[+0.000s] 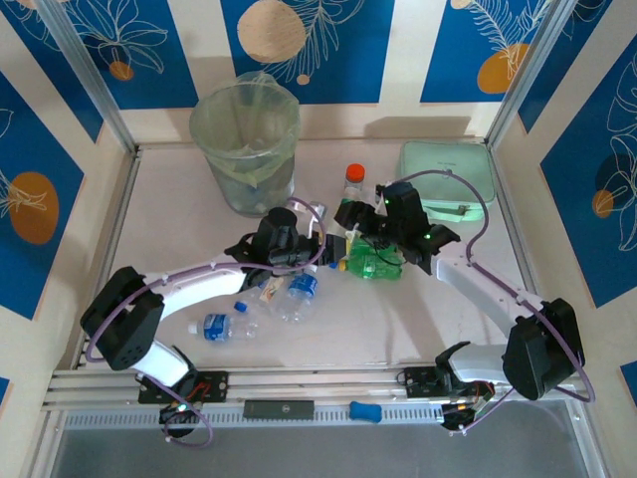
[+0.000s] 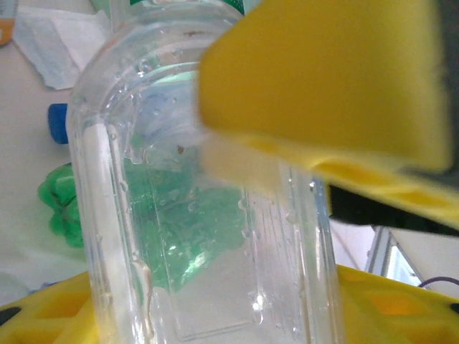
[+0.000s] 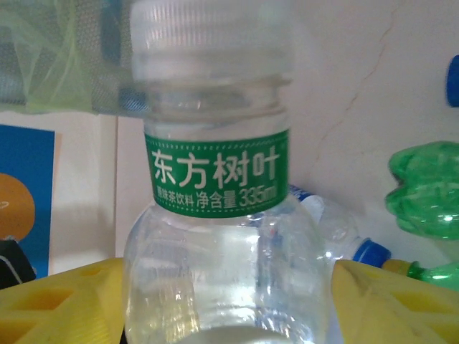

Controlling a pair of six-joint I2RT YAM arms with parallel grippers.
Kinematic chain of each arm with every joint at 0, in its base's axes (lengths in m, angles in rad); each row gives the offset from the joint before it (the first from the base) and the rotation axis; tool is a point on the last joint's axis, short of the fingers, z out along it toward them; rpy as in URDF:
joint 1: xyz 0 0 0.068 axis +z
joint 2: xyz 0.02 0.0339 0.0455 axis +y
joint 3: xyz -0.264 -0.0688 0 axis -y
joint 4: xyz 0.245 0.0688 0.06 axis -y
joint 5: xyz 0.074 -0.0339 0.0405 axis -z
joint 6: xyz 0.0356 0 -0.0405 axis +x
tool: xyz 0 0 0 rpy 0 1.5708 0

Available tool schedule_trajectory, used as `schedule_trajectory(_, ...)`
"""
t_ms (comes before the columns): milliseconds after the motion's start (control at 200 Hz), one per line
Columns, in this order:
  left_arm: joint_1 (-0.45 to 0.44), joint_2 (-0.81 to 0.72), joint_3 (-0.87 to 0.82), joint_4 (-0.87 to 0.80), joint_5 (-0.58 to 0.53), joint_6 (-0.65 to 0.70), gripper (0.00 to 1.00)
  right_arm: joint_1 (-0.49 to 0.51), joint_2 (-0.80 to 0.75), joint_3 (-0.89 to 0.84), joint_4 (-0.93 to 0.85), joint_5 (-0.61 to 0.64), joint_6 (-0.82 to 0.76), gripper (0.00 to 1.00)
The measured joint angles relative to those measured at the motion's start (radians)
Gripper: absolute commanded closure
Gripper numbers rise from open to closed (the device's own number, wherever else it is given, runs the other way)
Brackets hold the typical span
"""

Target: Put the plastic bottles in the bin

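Bin [image 1: 244, 149] with thin bag liner [image 1: 261, 82]; plastic bottles [image 1: 299, 291] outside on table [image 1: 418, 319].

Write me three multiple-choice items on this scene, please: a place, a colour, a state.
1. Where does the bin stand? A by the right arm's base; B at the back, left of the orange-capped jar; C at the near edge.
2. The label on the clear bottle in the right wrist view is: A green; B red; C yellow.
3. That bottle's cap is: A missing; B lying beside it; C on.
Key: 1 B, jar to its right; 2 A, green band, white characters; 3 C, it sits on the neck.
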Motion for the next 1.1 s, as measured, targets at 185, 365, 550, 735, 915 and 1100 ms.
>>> schedule_trajectory(185,0.002,-0.038,-0.039,-0.029,-0.054,0.006,0.44,-0.077,-0.072,0.002,-0.042,0.004,-0.022,0.20)
schedule_trajectory(365,0.026,-0.108,-0.037,-0.102,-0.093,0.053,0.44,-0.116,-0.116,-0.001,-0.058,0.008,-0.025,0.19)
schedule_trajectory(550,0.101,-0.167,0.093,-0.268,-0.114,0.169,0.45,-0.120,-0.121,-0.032,-0.062,0.006,-0.020,0.19)
schedule_trajectory(735,0.215,-0.179,0.322,-0.401,-0.126,0.285,0.45,-0.119,-0.120,-0.082,-0.046,-0.011,0.002,0.17)
schedule_trajectory(915,0.323,-0.156,0.515,-0.499,-0.141,0.376,0.46,-0.116,-0.120,-0.090,-0.046,-0.020,0.003,0.16)
schedule_trajectory(1100,0.418,-0.039,0.721,-0.598,-0.158,0.447,0.46,-0.114,-0.148,-0.090,-0.087,-0.019,-0.017,0.16)
